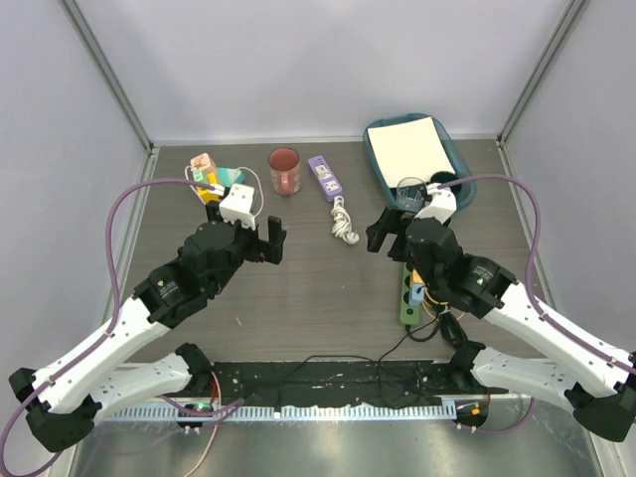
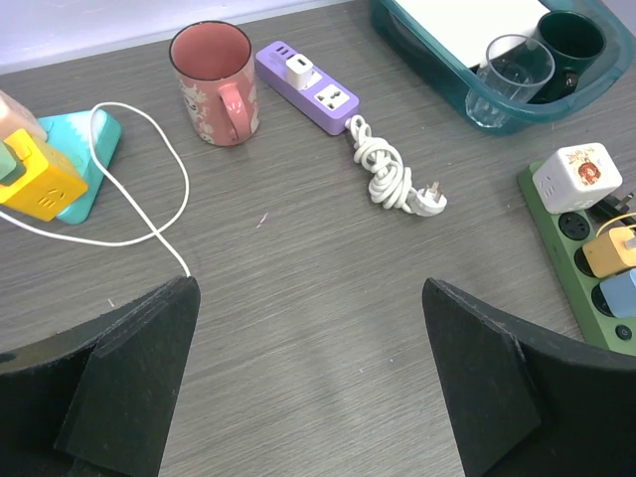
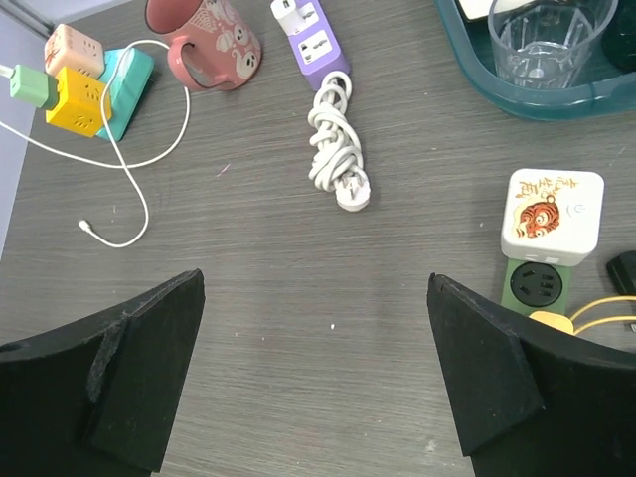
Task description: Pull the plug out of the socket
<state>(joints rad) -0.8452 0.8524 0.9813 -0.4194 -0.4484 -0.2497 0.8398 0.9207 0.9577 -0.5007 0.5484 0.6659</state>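
Both grippers were wide open, nothing in either. Right gripper [image 3: 316, 288] hovered over bare worktop [image 1: 318, 298] just left of the socket's [image 1: 405, 313] far half. Left gripper [image 2: 308, 298] hung well left of the socket.

The socket ran near-to-far, partly under the right wrist in the top view. Along it from the far end: white cube [image 2: 576, 177], a bare outlet, yellow plug [image 2: 610, 248], then the plug [image 2: 620, 294]. So the plug sat seated toward the socket's near end, tucked beside the right wrist.

Key relation: the plug lay behind and to the right of the right gripper, closer to the arm bases than the fingertips were. The right wrist view showed only the white cube, the bare outlet and a sliver of the yellow plug. The plug itself was hidden behind the right finger.

The right arm was clearly nearer. My read: it needs to back up along the socket and shift right before dropping over the plug, then pull straight up off the socket face. Left could pin the socket's far end, but that's a long reach.
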